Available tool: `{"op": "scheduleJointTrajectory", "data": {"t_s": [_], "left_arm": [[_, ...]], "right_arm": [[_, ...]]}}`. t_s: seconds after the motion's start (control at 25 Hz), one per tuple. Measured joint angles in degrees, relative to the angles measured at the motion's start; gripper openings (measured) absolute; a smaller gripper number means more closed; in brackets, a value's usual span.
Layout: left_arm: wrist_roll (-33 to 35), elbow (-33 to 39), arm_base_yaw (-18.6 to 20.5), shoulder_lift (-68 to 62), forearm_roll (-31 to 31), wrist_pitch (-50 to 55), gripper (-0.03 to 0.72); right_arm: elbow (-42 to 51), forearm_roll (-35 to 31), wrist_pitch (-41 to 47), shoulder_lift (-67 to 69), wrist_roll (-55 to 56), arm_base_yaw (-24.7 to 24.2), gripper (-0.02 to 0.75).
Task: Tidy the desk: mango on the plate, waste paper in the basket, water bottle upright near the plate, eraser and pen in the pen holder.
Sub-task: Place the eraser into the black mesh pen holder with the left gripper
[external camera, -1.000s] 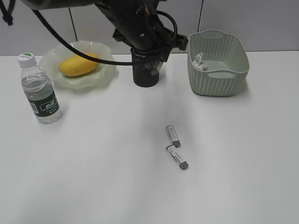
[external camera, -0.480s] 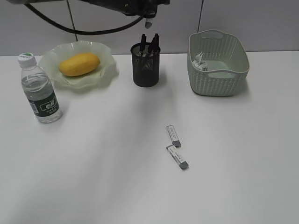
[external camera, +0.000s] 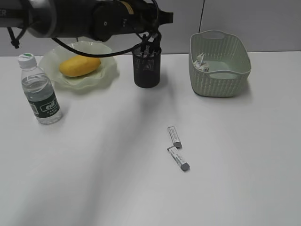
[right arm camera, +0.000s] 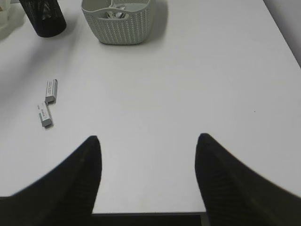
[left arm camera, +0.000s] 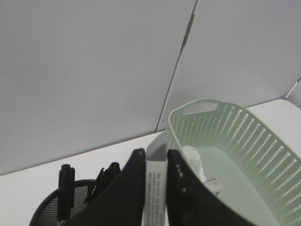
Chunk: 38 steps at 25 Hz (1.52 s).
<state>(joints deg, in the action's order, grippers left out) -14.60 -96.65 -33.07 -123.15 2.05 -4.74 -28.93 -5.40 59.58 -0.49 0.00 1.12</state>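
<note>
Foreground first: right end effector (right arm camera: 148, 137) spread wide and empty, hanging over the near edge of the tabletop (external camera: 94, 165), presumably parked clear of the other arm's work. Further in, two loose erasers (external camera: 174, 136) (external camera: 178, 158) flat on the bare white surface, close together and not yet collected. To the left, water bottle (external camera: 41, 94) upright, cap on top, just in front of the plate (external camera: 108, 70). Mango (external camera: 80, 65) lying in that dish. At the back, pen holder (external camera: 146, 70) with dark pens (left arm camera: 66, 176) standing inside; to its right the basket (external camera: 218, 84) with the waste paper (external camera: 201, 62) in a rear corner. Above the mesh cup, left end effector (left arm camera: 155, 153) clenched on a thin white slab with printed lettering (left arm camera: 155, 188), probably an eraser, though only an edge-on sliver in the wrist view. Held high over the cup's mouth, likely for a drop straight in.
</note>
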Motion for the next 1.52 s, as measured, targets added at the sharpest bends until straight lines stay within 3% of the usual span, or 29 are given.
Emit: {"op": "scheduleJointTrajectory", "data": {"t_s": [0.4, 0.88, 1.08, 1.52], "left_arm": [[0.47, 0.52, 0.51, -4.06, 4.59, -1.28, 0.09], [0.52, 0.52, 4.48, -5.06, 4.67, -6.47, 0.09], [0.52, 0.52, 4.66, -6.78, 4.62, -11.65, 0.09], [0.52, 0.52, 4.6, -7.37, 4.56, -10.11, 0.107]], "right_arm": [[0.0, 0.0, 0.0, 0.0, 0.0, 0.0, 0.498], [0.0, 0.0, 0.0, 0.0, 0.0, 0.0, 0.498], [0.0, 0.0, 0.0, 0.0, 0.0, 0.0, 0.498], [0.0, 0.0, 0.0, 0.0, 0.0, 0.0, 0.498]]}}
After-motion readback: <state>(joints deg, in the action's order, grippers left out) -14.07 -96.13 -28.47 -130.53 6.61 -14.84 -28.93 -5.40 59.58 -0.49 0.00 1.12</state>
